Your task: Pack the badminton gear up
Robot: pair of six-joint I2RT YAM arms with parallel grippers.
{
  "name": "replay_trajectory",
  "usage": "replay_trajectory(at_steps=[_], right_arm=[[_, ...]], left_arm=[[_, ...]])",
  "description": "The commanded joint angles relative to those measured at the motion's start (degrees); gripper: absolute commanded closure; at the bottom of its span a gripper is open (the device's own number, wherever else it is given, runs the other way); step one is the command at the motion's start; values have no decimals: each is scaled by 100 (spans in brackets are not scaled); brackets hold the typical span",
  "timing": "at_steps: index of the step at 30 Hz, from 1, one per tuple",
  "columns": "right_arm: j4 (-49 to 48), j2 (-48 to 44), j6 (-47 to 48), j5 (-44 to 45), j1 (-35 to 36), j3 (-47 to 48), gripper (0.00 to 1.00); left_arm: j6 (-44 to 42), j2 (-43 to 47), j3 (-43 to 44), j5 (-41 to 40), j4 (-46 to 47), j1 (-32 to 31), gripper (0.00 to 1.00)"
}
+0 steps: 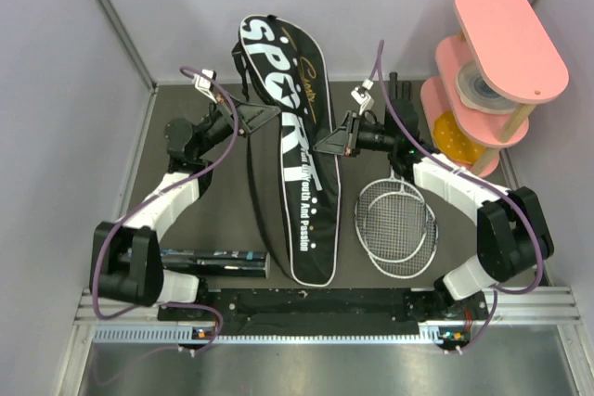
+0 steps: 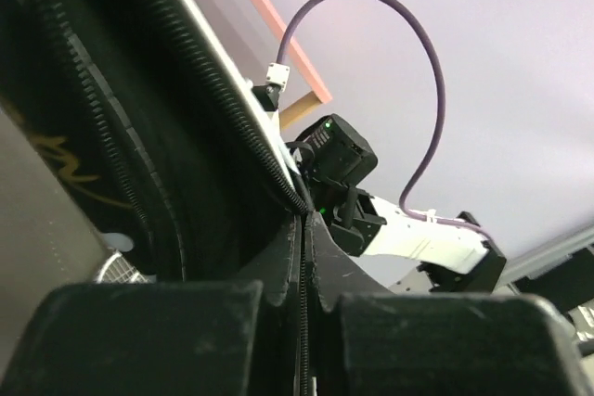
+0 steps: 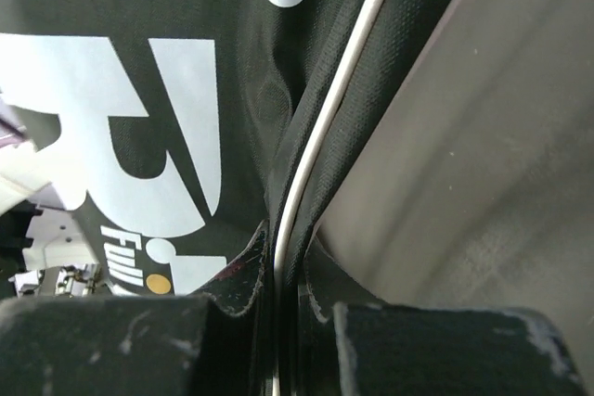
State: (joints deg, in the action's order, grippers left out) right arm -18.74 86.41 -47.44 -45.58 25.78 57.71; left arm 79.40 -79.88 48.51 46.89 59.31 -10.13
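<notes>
The black "SPORT" bag [image 1: 288,150] is held up lengthwise over the middle of the table. My left gripper [image 1: 263,116] is shut on the bag's left edge; the left wrist view shows its zipper edge [image 2: 278,169] pinched between the jaws. My right gripper [image 1: 327,141] is shut on the bag's right edge, and the white piping [image 3: 320,127] runs between its fingers. Two silver-framed rackets [image 1: 397,222] lie stacked right of the bag. The black shuttle tube [image 1: 215,261] lies at the near left by the left arm's base. No shuttlecocks show.
A pink tiered stand [image 1: 497,62] stands at the back right with a tape roll and a yellow item on its shelves. Grey walls close the left, back and right sides. A black rail [image 1: 316,308] runs along the near edge.
</notes>
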Motion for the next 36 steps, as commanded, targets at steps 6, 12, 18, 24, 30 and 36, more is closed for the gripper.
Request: replay_trajectory(at_steps=[6,12,18,24,30,36], right_arm=[[529,446,350,-179,94,521,88],[881,579,561,-30,243,767,76],[1214,737,683,207,454,1083,67],[1101,842,587,304,463,1041,78],[1004,833,578,410,463,891,86],[821,895,517,375,428,795,87]], left_arm=[[-2991,1079,853,-1313,-3364,-718,100],[-3140,974,1046,-2122,-4076,-1034,100],[-2860,632,1055,-2588,-4313,-1246,100],[-2412,-27,889,-1851,-3956,-1228,59],[-2366,16,580,-1912,-3680,-1237,30],[-2412,121,406,-1860,-3551,-1237,36]])
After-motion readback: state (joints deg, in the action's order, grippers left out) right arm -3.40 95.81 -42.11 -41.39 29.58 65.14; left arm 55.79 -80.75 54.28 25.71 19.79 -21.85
